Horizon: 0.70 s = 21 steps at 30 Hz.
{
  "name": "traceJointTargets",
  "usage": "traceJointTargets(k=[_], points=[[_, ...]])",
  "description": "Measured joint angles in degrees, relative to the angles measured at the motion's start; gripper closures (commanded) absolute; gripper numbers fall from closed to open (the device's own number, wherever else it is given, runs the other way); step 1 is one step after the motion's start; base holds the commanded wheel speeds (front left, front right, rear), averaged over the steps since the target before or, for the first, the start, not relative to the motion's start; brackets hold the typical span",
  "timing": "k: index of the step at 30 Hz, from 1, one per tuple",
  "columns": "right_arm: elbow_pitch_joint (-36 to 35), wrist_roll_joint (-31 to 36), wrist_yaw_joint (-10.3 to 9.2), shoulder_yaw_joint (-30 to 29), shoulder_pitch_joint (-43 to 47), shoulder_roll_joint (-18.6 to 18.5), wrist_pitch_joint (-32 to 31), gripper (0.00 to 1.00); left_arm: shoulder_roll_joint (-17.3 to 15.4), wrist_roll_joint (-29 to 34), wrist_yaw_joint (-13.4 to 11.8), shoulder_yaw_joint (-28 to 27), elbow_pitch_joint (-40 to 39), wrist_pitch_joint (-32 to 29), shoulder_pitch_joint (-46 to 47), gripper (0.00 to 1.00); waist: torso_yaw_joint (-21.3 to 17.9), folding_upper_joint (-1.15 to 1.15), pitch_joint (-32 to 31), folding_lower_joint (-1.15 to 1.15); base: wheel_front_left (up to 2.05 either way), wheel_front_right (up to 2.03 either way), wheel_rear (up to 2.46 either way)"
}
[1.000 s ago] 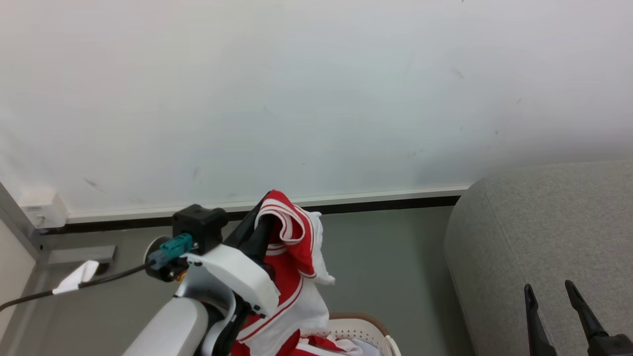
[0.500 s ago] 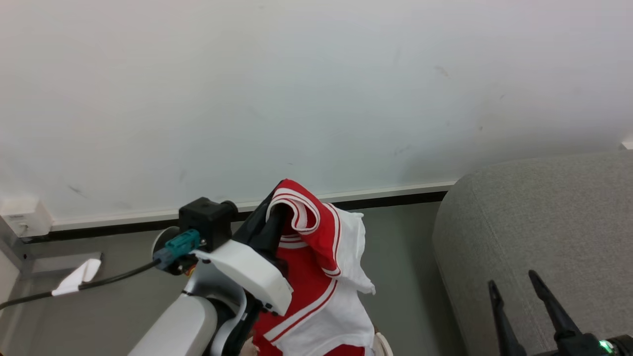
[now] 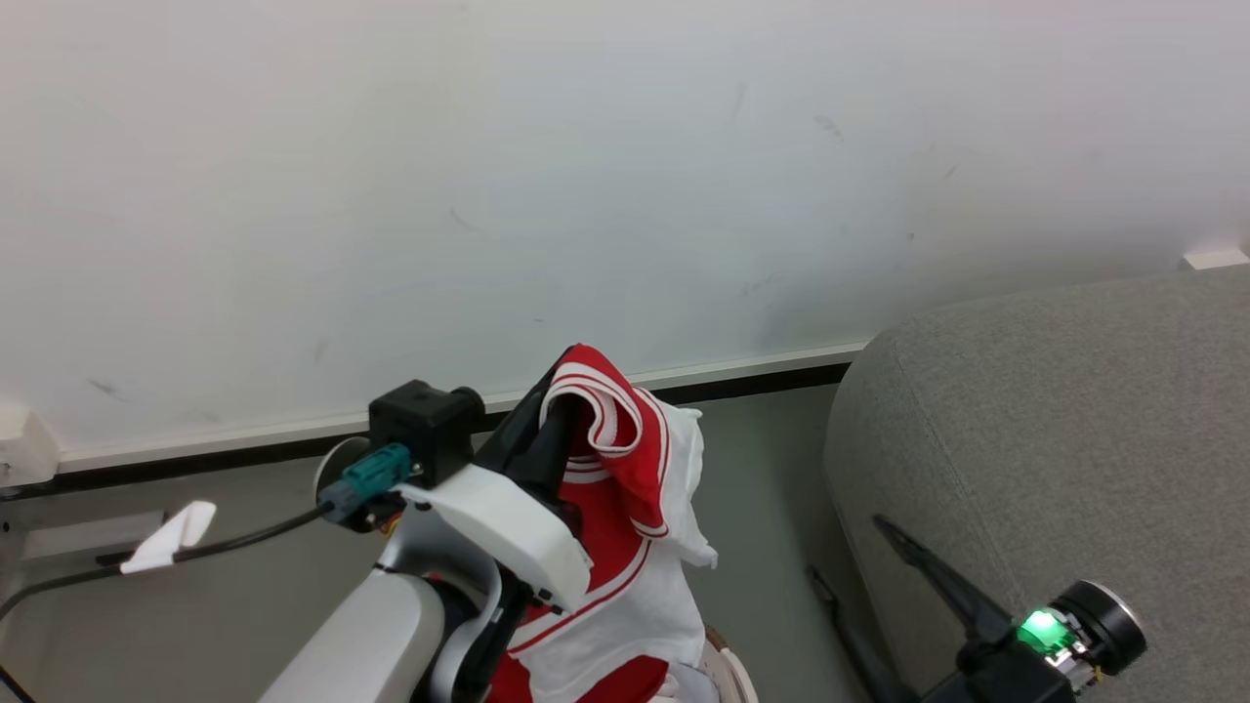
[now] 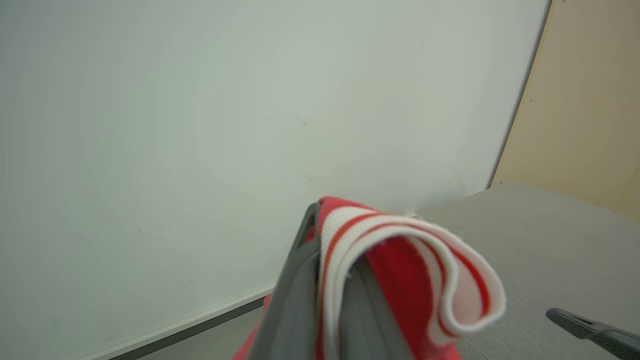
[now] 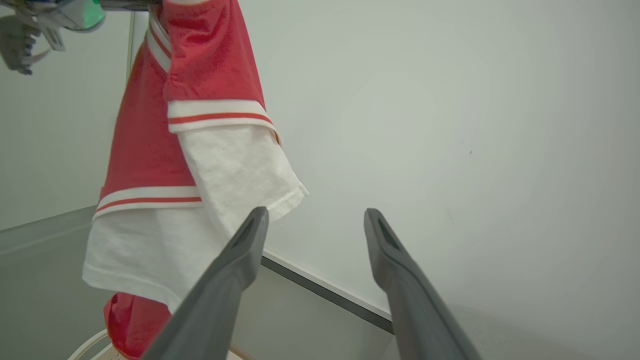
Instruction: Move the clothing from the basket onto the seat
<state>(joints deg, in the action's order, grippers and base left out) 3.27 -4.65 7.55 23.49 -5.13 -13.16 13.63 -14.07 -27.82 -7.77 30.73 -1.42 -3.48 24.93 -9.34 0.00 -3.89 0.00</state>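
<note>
My left gripper [image 3: 564,398] is shut on the clothing [image 3: 625,547], a red garment with white bands that hangs down from its fingers in the air. The left wrist view shows the gripper [image 4: 325,220] pinching the garment's folded red-and-white hem [image 4: 410,250]. Below the cloth a sliver of the basket [image 3: 730,674] rim shows. The grey seat [image 3: 1055,430] rises at the right. My right gripper [image 3: 850,552] stands open beside the seat's rounded end, fingers pointing up-left. In the right wrist view that gripper [image 5: 315,215] is open and empty, with the clothing [image 5: 150,150] hanging at the left above the basket [image 5: 90,347].
A white wall with a dark skirting line [image 3: 244,449] stands behind, above grey floor [image 3: 762,508]. A black cable with a white tag [image 3: 171,535] runs at the left. A beige panel [image 4: 590,100] stands beyond the seat.
The head view has turned toward the seat, which now sits further left in the picture. My right gripper has swung left and tilted. The left gripper still holds the garment up.
</note>
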Motion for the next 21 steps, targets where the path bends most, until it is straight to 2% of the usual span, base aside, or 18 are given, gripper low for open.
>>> traceJointTargets(k=[5,11,16,21], points=[[2.89,-1.13,0.01,7.95,-5.73,0.47,-0.11,0.0,0.49,0.01,0.41,1.0,0.73,0.1,0.52,1.0,-0.05,0.0,0.2,0.0,0.0,0.0,0.0],[8.4,-2.19,0.0,15.15,-12.48,3.19,0.48,0.0,1.2,0.1,0.74,2.33,1.24,0.0,1.11,1.0,0.47,0.0,0.17,0.0,0.0,0.0,0.0],[14.36,-1.79,0.0,14.93,-18.47,6.45,1.07,0.0,2.03,0.21,1.27,4.03,1.2,-0.56,1.21,1.0,0.85,0.0,0.17,0.0,0.0,0.0,0.0],[23.4,-1.69,0.0,16.58,-24.14,8.64,1.15,0.0,2.77,0.2,1.89,5.34,1.07,-1.04,1.43,1.0,1.3,0.0,0.3,0.0,0.0,0.0,0.0]])
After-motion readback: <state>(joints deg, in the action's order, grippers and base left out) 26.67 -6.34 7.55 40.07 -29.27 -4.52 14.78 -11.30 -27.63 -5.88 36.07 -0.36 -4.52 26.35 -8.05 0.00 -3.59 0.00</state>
